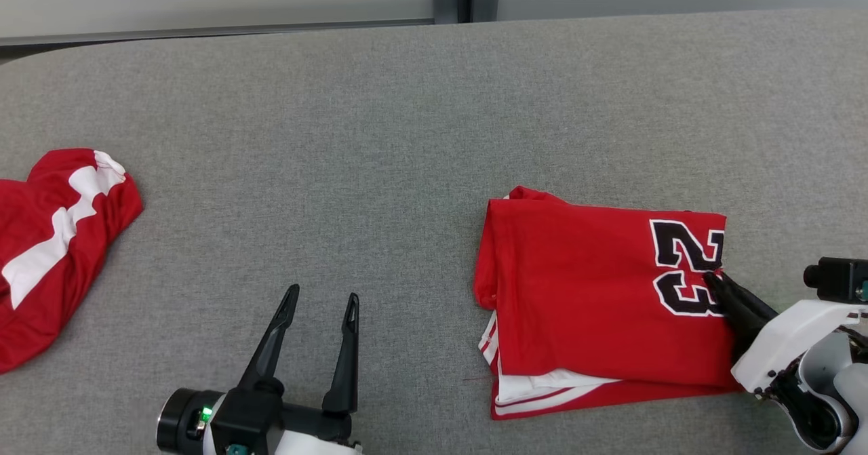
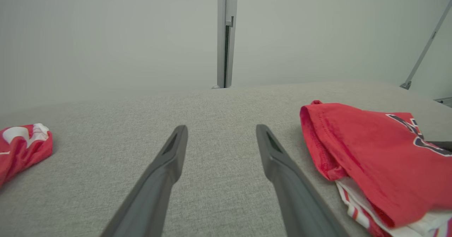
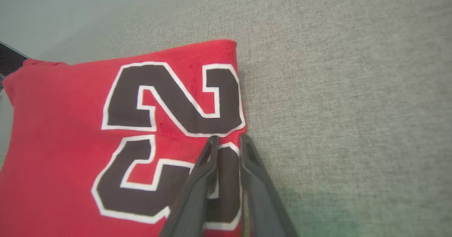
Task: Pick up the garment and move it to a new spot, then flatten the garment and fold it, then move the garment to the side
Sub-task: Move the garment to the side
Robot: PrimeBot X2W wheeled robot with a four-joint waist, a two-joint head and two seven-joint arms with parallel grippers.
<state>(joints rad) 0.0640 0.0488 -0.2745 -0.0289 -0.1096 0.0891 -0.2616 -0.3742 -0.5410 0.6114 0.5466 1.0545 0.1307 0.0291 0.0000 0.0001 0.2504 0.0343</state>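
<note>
- Garment (image 1: 597, 292) folded at 4 o'clock; folding judged done.
- Right gripper (image 1: 713, 277) narrow at its 3 o'clock edge; grip unconfirmed.
- Left gripper (image 1: 323, 292) wide, empty.
- Outstanding: shift aside.

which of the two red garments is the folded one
The folded garment on the right: a neat rectangle showing a black number. The other garment, at the left edge, lies bunched.

The folded garment (image 1: 597, 292) lies on the desk (image 1: 407, 102), right of centre. The right end effector (image 1: 713, 279) sits at its right edge. The left end effector (image 1: 323, 293) is to the left of the folded garment, apart from it. A second garment (image 1: 54, 251) lies at the desk's far left.
</note>
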